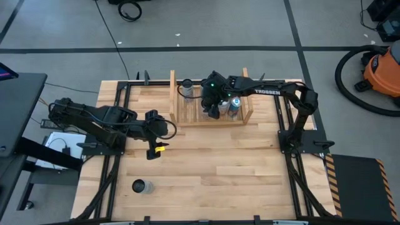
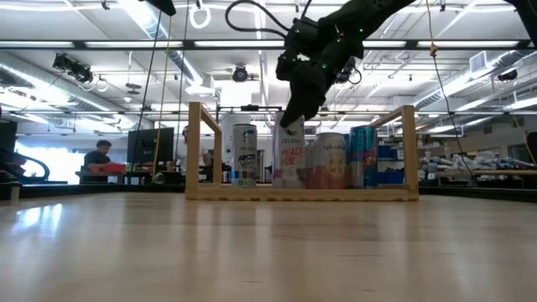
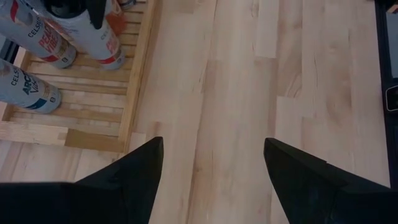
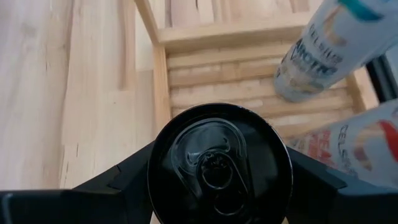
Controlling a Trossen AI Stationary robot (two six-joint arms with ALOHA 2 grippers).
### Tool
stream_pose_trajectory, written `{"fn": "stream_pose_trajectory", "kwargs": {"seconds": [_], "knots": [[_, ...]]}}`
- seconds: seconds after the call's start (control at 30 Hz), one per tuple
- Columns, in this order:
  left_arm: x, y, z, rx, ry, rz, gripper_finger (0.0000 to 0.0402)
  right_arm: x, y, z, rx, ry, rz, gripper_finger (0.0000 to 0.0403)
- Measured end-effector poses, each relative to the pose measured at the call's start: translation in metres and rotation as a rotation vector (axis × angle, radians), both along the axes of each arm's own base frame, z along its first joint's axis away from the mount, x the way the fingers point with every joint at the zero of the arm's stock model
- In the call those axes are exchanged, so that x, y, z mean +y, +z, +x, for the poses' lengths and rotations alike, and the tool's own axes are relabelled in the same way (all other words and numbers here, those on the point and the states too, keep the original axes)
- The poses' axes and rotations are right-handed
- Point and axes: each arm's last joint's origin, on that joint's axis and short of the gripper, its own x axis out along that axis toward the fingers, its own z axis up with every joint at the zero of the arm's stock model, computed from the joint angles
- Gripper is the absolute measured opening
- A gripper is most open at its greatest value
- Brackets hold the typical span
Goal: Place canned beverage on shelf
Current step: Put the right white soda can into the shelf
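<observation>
- Black-topped can (image 4: 221,165), upright, pinched by the right gripper (image 1: 215,103) over the wooden shelf (image 1: 177,119); the slats lie directly beneath.
- Left gripper (image 1: 152,136) waits spread at the shelf's 7 o'clock.

Grey concrete floor (image 1: 237,25) is spreading around the wooden table (image 1: 206,175), crossed by dark tape lines (image 1: 187,48). An orange shop vacuum (image 1: 382,72) is sitting off at the far right corner with its black hose (image 1: 350,81) looping beside it. Black cables (image 1: 130,9) are lying coiled on the floor. Overhead, long strip lights (image 2: 101,44) are glowing across a white ceiling. A person (image 2: 101,155) is sitting at a distant bench.
</observation>
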Motion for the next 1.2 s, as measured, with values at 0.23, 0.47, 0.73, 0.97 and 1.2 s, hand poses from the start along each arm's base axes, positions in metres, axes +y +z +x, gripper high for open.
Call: {"fn": "stream_pose_trajectory", "kwargs": {"seconds": [0.23,0.47,0.73,0.97,1.2], "knots": [[0.0,0.0,0.0,0.0,0.0,0.0,0.0279,-0.006,-0.003,-0.001,-0.039,0.011,0.019,0.0273],[0.0,0.0,0.0,0.0,-0.001,0.001,0.0279,-0.016,-0.003,-0.006,-0.035,-0.018,0.018,0.0278],[0.0,0.0,0.0,0.0,-0.002,0.002,0.0279,-0.019,-0.002,-0.007,-0.069,0.03,0.078,0.0305],[0.0,0.0,0.0,0.001,-0.002,0.002,0.0279,-0.02,0.001,-0.005,-0.098,0.026,0.05,0.0319],[0.0,0.0,0.0,0.003,-0.019,0.016,0.0279,-0.023,0.002,-0.003,-0.102,-0.012,-0.006,0.032]]}}
